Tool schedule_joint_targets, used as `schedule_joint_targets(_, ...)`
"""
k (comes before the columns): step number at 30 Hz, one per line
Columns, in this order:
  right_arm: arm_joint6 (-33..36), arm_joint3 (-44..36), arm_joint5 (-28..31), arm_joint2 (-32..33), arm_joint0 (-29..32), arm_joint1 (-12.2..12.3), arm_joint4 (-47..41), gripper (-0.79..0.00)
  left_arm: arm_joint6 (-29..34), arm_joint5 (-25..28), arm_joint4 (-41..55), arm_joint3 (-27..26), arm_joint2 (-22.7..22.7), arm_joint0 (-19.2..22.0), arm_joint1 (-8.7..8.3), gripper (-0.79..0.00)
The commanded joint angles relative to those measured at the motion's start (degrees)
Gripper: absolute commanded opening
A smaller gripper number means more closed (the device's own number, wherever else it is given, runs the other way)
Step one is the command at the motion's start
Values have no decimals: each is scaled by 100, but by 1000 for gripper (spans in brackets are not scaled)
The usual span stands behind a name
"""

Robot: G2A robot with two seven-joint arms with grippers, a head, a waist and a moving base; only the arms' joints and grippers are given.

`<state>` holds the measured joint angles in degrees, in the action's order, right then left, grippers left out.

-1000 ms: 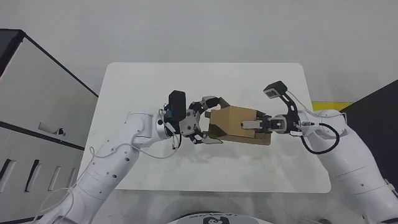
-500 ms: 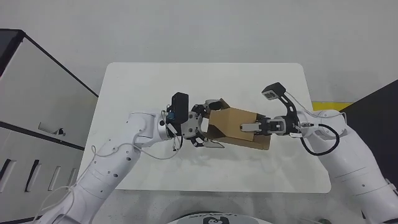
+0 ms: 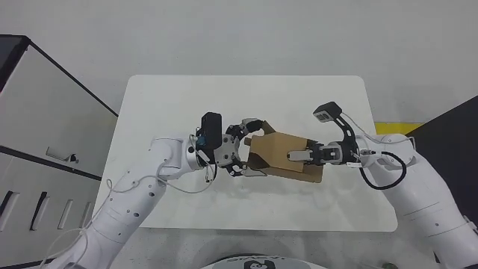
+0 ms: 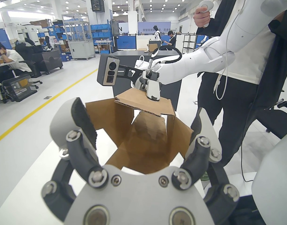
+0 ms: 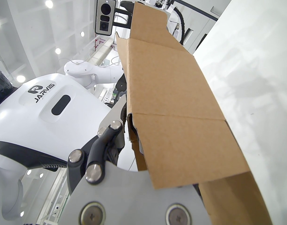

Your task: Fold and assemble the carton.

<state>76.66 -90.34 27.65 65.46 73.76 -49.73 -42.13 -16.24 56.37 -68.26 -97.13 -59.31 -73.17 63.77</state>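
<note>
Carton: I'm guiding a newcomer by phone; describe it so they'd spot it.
On the white table, look midway between the two arms. The carton is the half-folded brown cardboard box there, its open end facing the left pincer; nothing else there is brown.

L tool (image 4: pixel 140 114) spread at carton (image 4: pixel 145 148) mouth, R tool (image 4: pixel 153 94) on far flap

From above, the carton (image 3: pixel 280 153) covers the table (image 3: pixel 187 104) beneath it and the lower finger of the right gripper (image 3: pixel 299 153). In the right wrist view the carton runs off the picture's edge and hides that same finger, so where it meets the cardboard cannot be seen. From the left wrist the carton's near edge dips behind the body of the left gripper (image 4: pixel 140 114), and its far inside is lost in shadow.
</note>
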Motion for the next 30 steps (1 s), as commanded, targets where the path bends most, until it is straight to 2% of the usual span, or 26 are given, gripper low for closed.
schedule_joint_targets(1,-4,-17,4,-22,-2,11,12,-785,8,28,2,1,2,1,-2,0)
schedule_joint_targets(20,-8,-67,8,-176,-16,128,47,-785,153,163,69,-35,184,114,-18,0)
schedule_joint_targets(30,-224,148,223,-128,21,176,-110,-785,90,-47,17,-61,14,19,-40,0)
